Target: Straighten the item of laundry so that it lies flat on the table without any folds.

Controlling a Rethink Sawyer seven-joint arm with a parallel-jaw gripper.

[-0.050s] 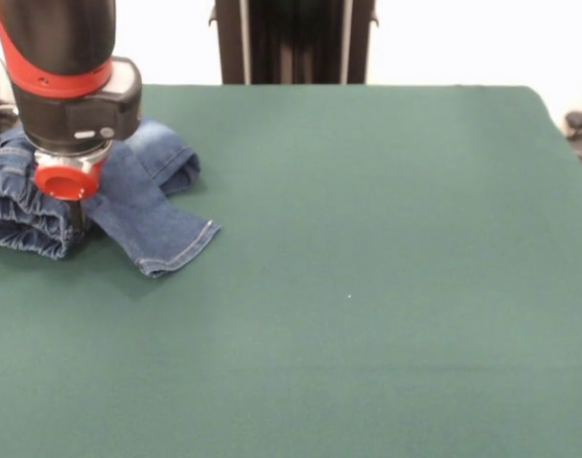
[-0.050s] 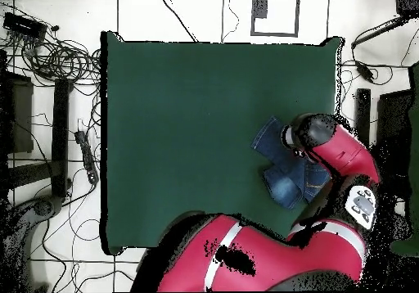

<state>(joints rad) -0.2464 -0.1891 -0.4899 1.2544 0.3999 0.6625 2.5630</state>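
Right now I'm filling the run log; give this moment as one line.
jeans: bunched, folded, at table edge | hand: down on jeans, fingers hidden | task: not flat yet

Denim on matt green cloth
The jeans [image 1: 129, 205] are faded blue denim with pale stitched hems; the bench [image 1: 367, 286] wears smooth matt green cloth; the arm [image 1: 67, 57] shows glossy black and red casing.

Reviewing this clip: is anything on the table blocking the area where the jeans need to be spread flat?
Nothing visible does. The jeans lie bunched and folded near one edge of the table, with the gripper directly down on them. The green cloth beside them shows nothing else on it in either view.
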